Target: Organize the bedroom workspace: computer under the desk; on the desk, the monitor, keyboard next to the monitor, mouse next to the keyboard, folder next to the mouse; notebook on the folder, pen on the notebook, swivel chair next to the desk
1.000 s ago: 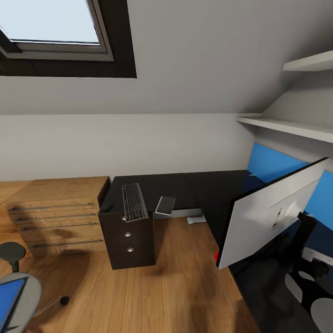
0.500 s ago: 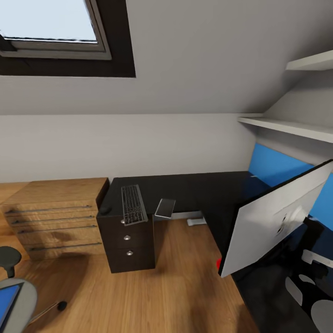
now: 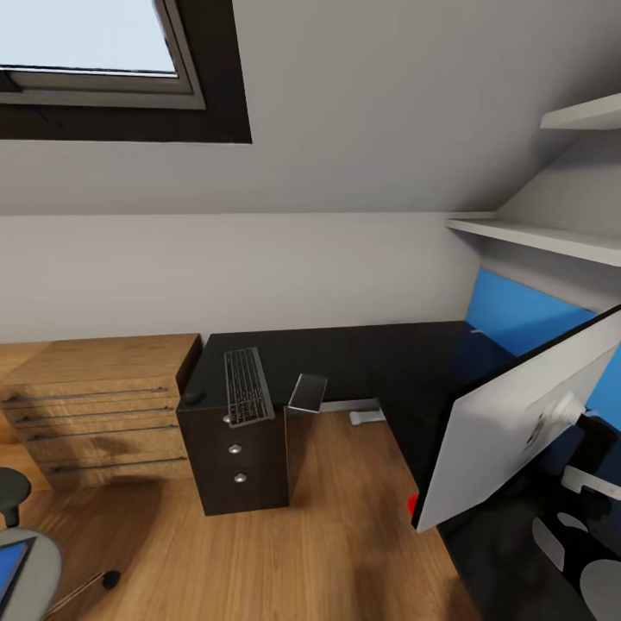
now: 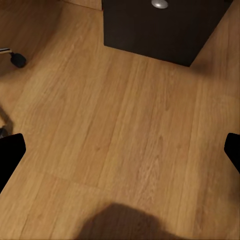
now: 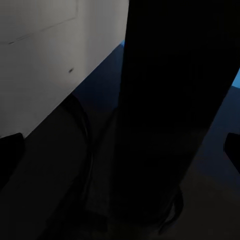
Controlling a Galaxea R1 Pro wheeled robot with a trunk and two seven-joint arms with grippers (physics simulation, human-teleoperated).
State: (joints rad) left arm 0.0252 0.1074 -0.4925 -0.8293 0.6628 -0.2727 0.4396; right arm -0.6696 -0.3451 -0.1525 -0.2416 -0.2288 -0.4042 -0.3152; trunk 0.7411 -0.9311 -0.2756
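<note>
Head camera has moved forward since a second ago; scene itself unchanged. Monitor (image 3: 517, 414) tilted over the tabletop (image 3: 379, 354) at right. Keyboard (image 3: 245, 385) and notebook (image 3: 308, 392) lie at the far end; swivel chair (image 3: 21, 565) nearly out of frame. Both jaws apart.
</note>
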